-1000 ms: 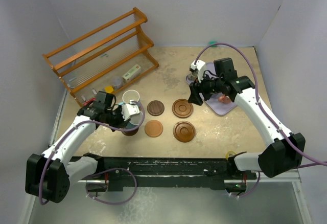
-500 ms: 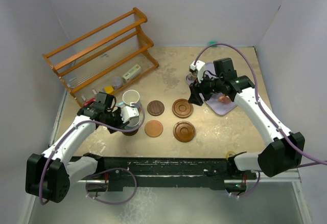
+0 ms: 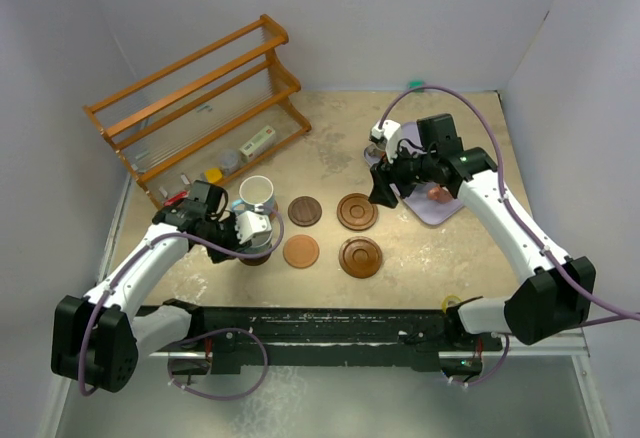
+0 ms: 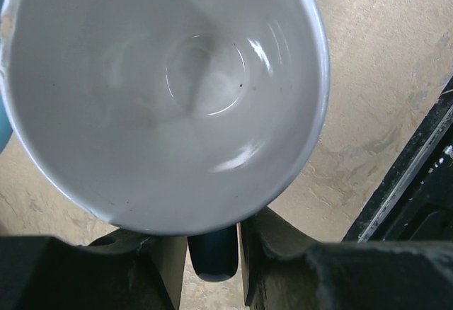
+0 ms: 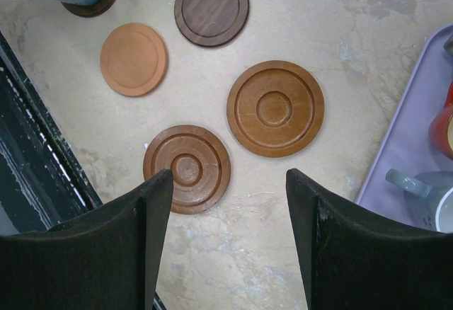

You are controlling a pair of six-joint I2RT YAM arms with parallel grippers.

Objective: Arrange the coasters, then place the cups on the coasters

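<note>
Cup [image 4: 163, 98], pale inside, fills the upper left and centre of the frame, seen from above. Its dark blue handle [image 4: 212, 253] sits at bottom centre between the gripper [image 4: 211, 245] fingers [image 4: 159, 271], with narrow gaps either side. Beige counter [image 4: 382, 76] at right; black rail [image 4: 417, 182] at lower right.

On the surface [image 3: 430, 258], four coasters [image 3: 304, 210] lie in a two-by-two block near the middle. Just left of them a cup [image 3: 257, 196] stands on a fifth coaster [image 5: 99, 9]. A rack [image 3: 195, 108] stands behind at the far left, and a tray [image 3: 442, 211] lies right of the block, with more cups [image 5: 440, 129] on it.
</note>
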